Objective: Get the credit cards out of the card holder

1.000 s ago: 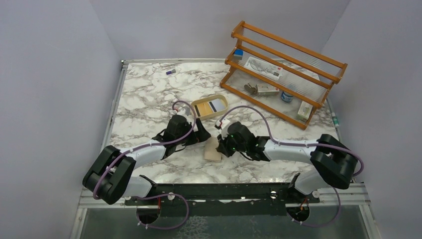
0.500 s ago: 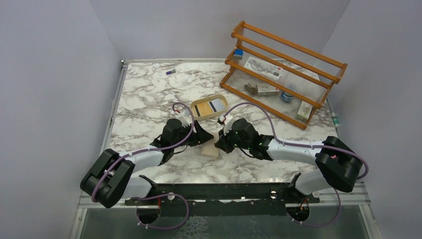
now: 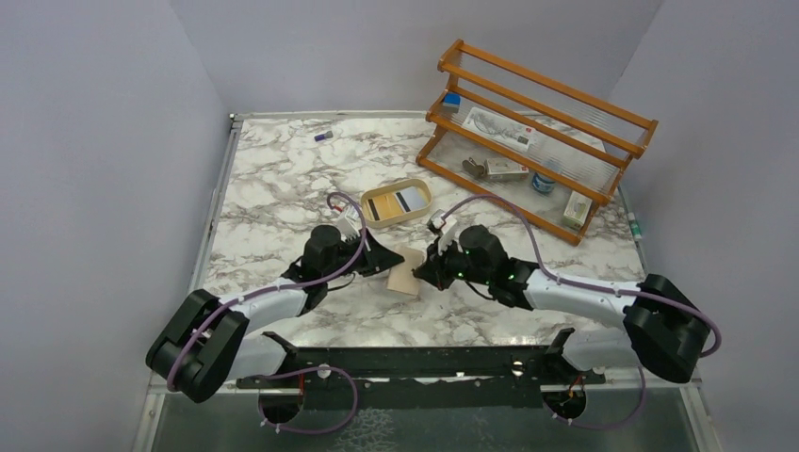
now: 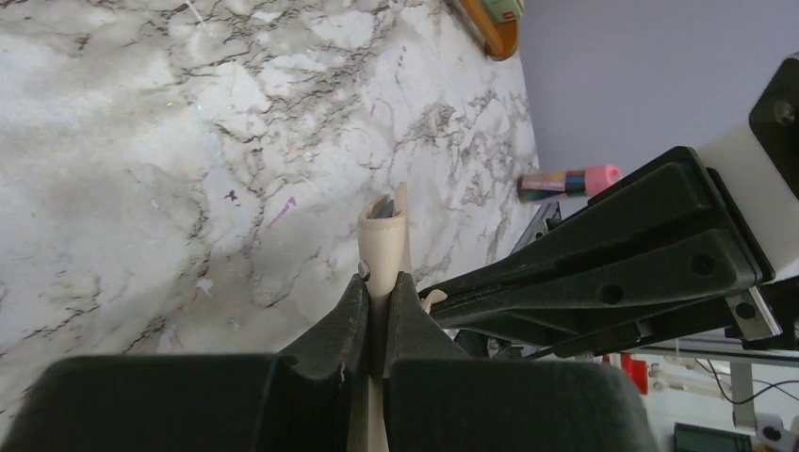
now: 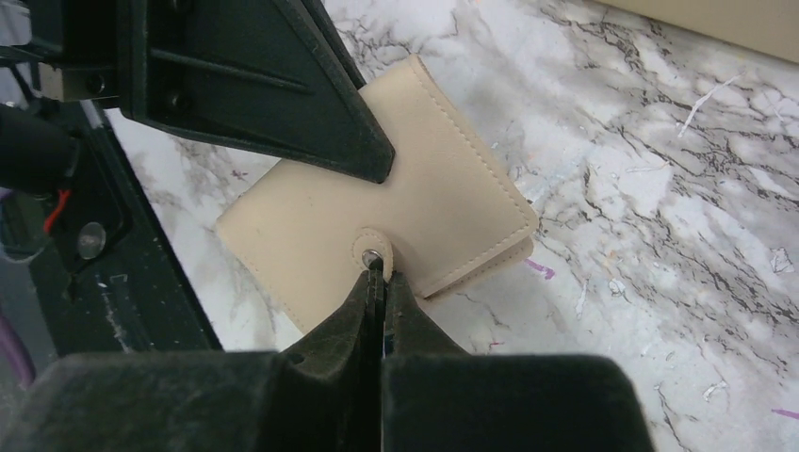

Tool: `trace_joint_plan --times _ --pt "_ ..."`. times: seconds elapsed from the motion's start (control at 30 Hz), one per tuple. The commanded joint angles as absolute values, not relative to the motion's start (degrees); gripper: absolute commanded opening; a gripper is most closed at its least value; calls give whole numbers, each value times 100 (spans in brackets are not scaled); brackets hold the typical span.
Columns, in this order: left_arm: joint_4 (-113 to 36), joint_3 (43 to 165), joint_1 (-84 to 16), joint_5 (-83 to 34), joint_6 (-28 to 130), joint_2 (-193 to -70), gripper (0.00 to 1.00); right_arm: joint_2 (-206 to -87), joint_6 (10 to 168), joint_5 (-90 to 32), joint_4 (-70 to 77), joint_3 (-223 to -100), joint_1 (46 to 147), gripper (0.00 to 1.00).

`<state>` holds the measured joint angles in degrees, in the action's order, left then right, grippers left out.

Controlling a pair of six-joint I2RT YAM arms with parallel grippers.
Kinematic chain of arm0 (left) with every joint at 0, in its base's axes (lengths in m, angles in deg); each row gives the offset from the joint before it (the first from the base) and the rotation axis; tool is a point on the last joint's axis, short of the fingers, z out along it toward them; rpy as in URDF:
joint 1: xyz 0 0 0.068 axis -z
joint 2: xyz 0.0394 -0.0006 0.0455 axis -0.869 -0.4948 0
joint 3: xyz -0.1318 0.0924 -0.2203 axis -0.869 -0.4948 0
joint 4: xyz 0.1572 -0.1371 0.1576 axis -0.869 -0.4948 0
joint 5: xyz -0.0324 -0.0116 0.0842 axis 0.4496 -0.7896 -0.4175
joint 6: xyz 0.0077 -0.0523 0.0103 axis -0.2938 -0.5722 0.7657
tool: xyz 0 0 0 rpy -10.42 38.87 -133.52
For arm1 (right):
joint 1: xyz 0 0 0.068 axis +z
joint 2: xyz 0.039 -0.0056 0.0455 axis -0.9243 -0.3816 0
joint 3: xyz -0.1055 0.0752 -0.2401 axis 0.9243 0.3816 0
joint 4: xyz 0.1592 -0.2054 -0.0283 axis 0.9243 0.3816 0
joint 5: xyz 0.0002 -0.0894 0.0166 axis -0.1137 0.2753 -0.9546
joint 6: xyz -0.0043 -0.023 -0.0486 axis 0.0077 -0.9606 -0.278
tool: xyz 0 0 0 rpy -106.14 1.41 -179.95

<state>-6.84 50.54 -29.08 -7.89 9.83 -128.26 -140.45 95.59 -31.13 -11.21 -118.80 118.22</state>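
1. Our left arm lies low, reaching from 7 o'clock toward the centre, with its fingers aimed at 3 o'clock.
2. Our left gripper is pinched tight on the card holder.
3. Our right arm stretches in from 5 o'clock, with its fingers aimed at 9 o'clock.
4. Our right gripper is clamped on the holder's 3 o'clock edge.

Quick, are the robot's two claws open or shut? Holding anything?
The left gripper is shut on the card holder, pinching its edge.
The right gripper is shut on the card holder too, at its snap tab.
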Motion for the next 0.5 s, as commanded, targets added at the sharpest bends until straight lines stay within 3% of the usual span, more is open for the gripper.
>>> trace_joint_plan --times 0.0,0.37,0.47 --pt "-1089 5069 -2886 -1025 1282 -12571 0 -13420 9763 -3656 -1805 -11634 11573 1" --pt "-1321 4996 -3184 -1226 1278 -12630 0 -12576 10135 -4578 -2339 -10971 10881 3" --pt "-1326 5073 -3187 -1279 1266 -12596 0 -12700 10080 -4394 -2007 -11138 10881 35"
